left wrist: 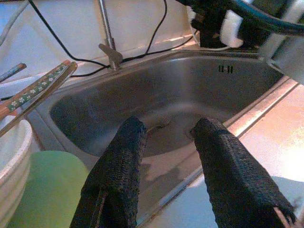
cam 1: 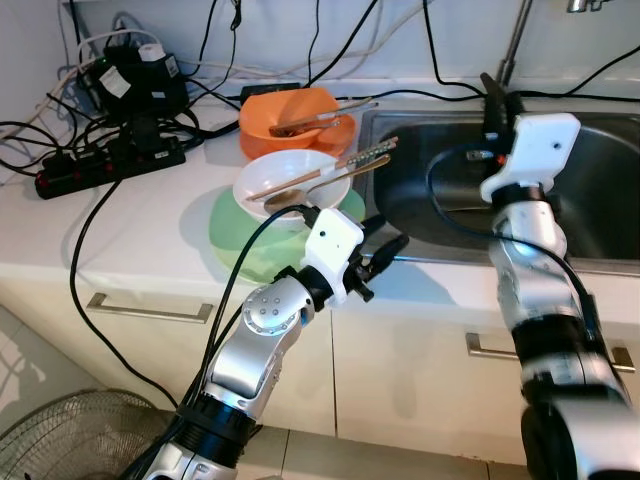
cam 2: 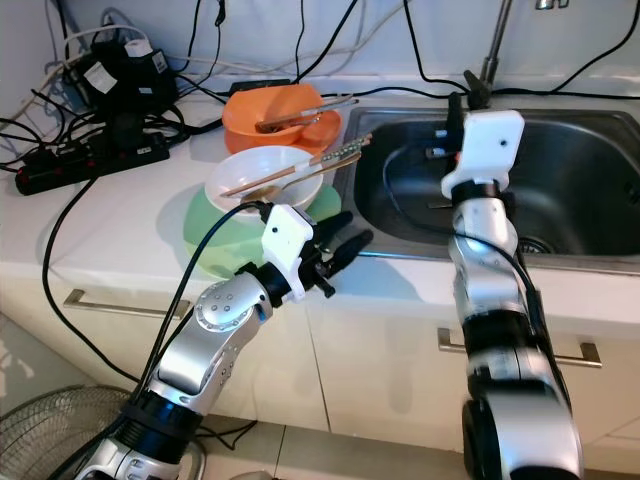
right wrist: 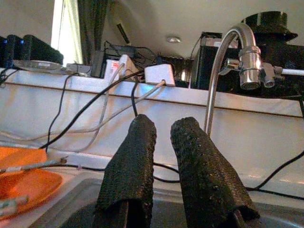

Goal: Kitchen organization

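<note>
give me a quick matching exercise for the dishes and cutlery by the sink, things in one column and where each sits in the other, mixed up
Things:
1. white bowl
2. green plate
3. orange bowl
4. chopsticks

Places:
A. across the white bowl's rim
B. behind the white bowl, nearer the wall
C. on the green plate
D. on the counter, under the white bowl

Pairs: 1-C, 2-D, 3-B, 4-A

Head cameras look down; wrists share sink [left wrist: 166, 109].

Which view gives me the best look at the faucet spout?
The right wrist view: the faucet shows its curved neck and nozzle head. Both eye views cut it off near the top edge, showing just its stem and the tip of its nozzle. The left wrist view catches only the lower stem.
</note>
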Tool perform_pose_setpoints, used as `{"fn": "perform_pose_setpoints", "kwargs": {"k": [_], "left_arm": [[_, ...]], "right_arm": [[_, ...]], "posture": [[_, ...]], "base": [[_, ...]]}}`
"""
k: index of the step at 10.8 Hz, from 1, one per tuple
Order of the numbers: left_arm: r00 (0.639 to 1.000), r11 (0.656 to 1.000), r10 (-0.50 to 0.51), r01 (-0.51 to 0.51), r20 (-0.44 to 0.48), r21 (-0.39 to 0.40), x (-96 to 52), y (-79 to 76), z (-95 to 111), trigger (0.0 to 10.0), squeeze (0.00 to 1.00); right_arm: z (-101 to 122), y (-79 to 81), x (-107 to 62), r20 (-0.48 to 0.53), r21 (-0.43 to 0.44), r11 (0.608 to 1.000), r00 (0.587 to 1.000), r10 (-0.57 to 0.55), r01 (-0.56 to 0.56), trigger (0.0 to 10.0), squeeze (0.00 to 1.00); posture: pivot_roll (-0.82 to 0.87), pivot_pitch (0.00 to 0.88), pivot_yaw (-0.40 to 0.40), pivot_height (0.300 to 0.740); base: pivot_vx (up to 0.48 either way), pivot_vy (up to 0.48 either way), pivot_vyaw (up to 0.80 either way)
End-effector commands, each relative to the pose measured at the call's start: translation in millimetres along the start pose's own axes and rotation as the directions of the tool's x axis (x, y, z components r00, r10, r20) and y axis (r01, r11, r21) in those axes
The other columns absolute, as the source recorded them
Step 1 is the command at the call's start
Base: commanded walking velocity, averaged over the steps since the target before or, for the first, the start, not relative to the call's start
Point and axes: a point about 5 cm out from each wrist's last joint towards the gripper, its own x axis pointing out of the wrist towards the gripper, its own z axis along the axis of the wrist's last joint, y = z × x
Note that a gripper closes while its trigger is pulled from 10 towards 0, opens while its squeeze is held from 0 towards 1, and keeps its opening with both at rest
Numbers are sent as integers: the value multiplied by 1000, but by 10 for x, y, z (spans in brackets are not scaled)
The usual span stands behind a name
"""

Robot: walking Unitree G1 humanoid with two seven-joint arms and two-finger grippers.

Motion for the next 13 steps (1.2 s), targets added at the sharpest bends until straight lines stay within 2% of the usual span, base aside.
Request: {"fn": "perform_pose_setpoints", "kwargs": {"k": [1,4,7,9,11,13], "left_arm": [[1000,1000,23,-23,2,20,6,48,6,10000,0],[998,997,65,-66,15,33,8,95,0,10000,0],[997,996,76,-76,16,36,-12,116,-15,10000,0],[997,997,73,-74,13,35,-19,110,-24,10000,0],[997,997,71,-72,10,36,-20,102,-40,10000,0],[997,996,73,-73,11,43,-19,102,-38,10000,0]], "right_arm": [[52,17,-16,10,15,1000,1000,8,-8,10000,0],[26,54,-352,-41,38,999,999,-1,3,10000,0],[-52,86,-685,-119,5,999,992,48,-48,10000,0],[-94,62,-822,-157,4,999,987,41,-41,10000,0],[-220,187,-1037,-230,22,998,971,61,-57,10000,0],[-305,205,-1089,-264,23,999,964,44,-39,10000,0]], "posture": [[13,0,85,740],[5,1,87,740],[-2,12,94,740],[-5,12,97,740],[-5,11,98,740],[-3,0,101,740]], "base": [[0,0,0],[0,0,0],[0,0,0],[0,0,0],[0,0,0],[0,0,0]]}}
